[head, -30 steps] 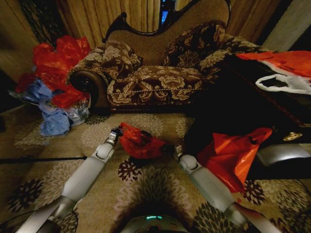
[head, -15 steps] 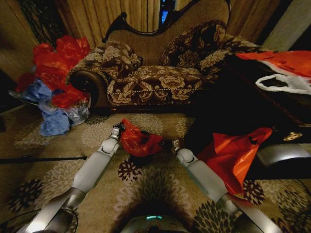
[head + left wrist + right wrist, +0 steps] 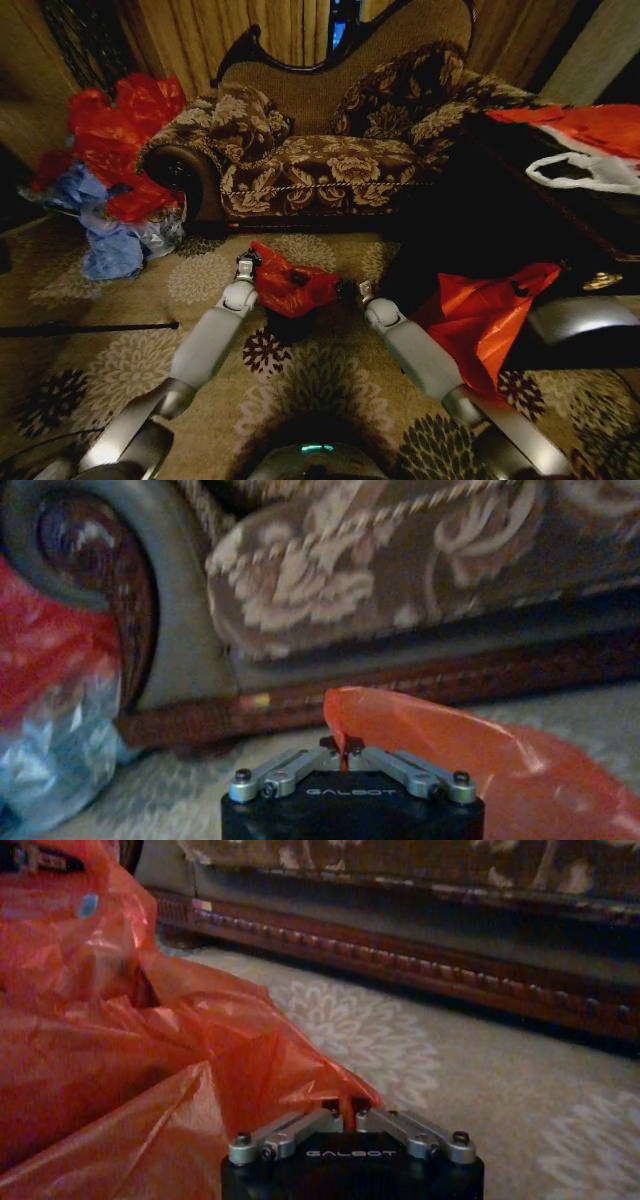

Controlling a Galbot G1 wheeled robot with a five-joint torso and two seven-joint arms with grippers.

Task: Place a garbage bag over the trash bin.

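Both arms reach forward over the patterned carpet in front of the sofa. The bag is stretched between them, directly over the bin; just a dark sliver of the bin shows beneath the plastic.

Left gripper: at the bag's left edge. In the left wrist view its fingers are clenched on a thin fold of the bag.

Right gripper: at the bag's right edge. In the right wrist view its fingers are pinched together on the bag, which billows up beside them.

Elsewhere: a heap of red and blue bags by the sofa's left arm. A larger orange bag hangs at right.
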